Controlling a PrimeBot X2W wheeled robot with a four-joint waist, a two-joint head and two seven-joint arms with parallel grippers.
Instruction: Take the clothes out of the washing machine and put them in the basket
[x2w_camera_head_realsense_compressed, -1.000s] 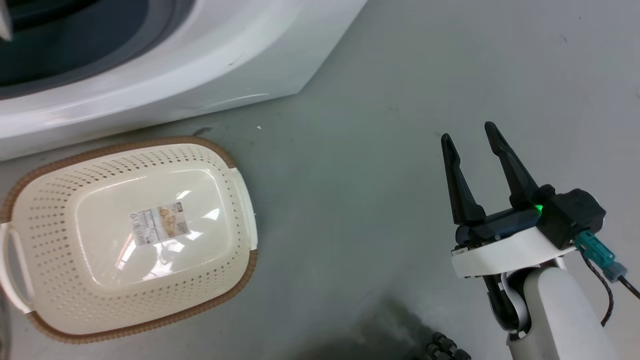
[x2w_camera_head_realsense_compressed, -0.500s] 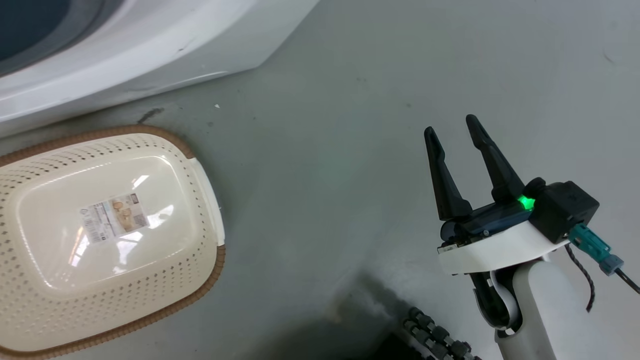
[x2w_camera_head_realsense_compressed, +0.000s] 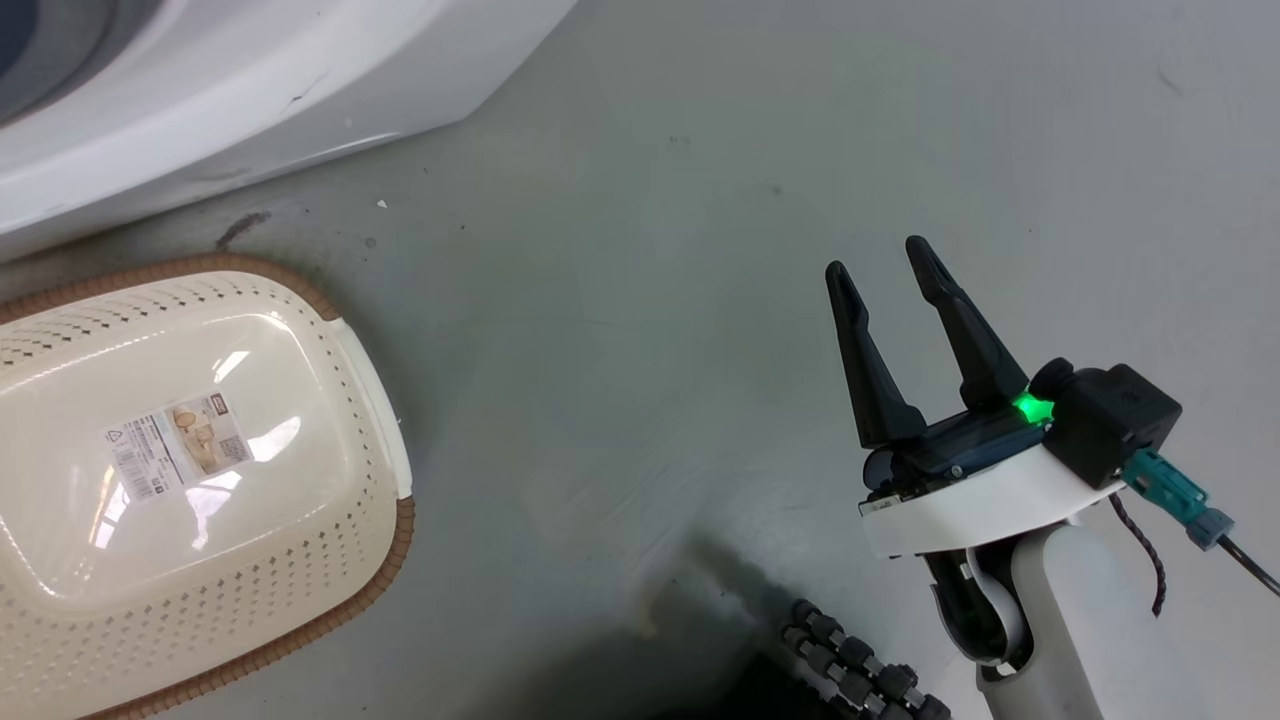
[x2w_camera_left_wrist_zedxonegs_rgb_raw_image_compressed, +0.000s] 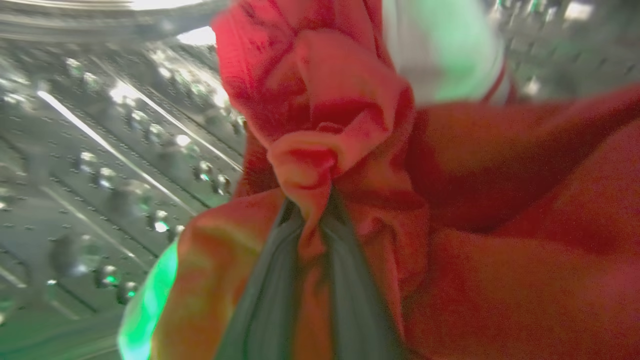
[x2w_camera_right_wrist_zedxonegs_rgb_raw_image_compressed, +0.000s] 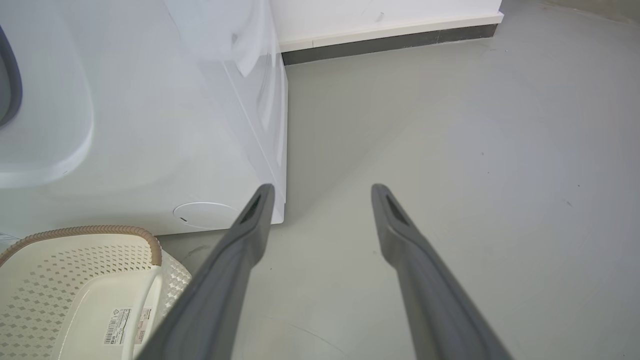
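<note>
Since 1 s ago the head cam has swung, so the whole pic has slid left: basket (x2w_camera_head_realsense_compressed: 330, 520) now cut off by the left + bottom edges, washing machine (x2w_camera_head_realsense_compressed: 250, 80) down to a white slab in the upper-left corner w/ only a sliver of grey porthole rim; both sit on the grey floor (x2w_camera_head_realsense_compressed: 620, 300), basket just in front of the machine; paper label (x2w_camera_head_realsense_compressed: 175, 445) shows on the basket's glossy base; right gripper (x2w_camera_head_realsense_compressed: 875, 256) hovers over bare floor at lower right, well apart from the basket, fingers spread wide w/ nothing between them; left wrist view: left gripper (x2w_camera_left_wrist_zedxonegs_rgb_raw_image_compressed: 311, 205) is inside the perforated steel drum (x2w_camera_left_wrist_zedxonegs_rgb_raw_image_compressed: 100, 150), fingers pinched narrow on a bunched fold of the clothes (x2w_camera_left_wrist_zedxonegs_rgb_raw_image_compressed: 340, 100); fingertips buried in the red fabric; pic blurred + green-tinged, white patch up top hard to make out
</note>
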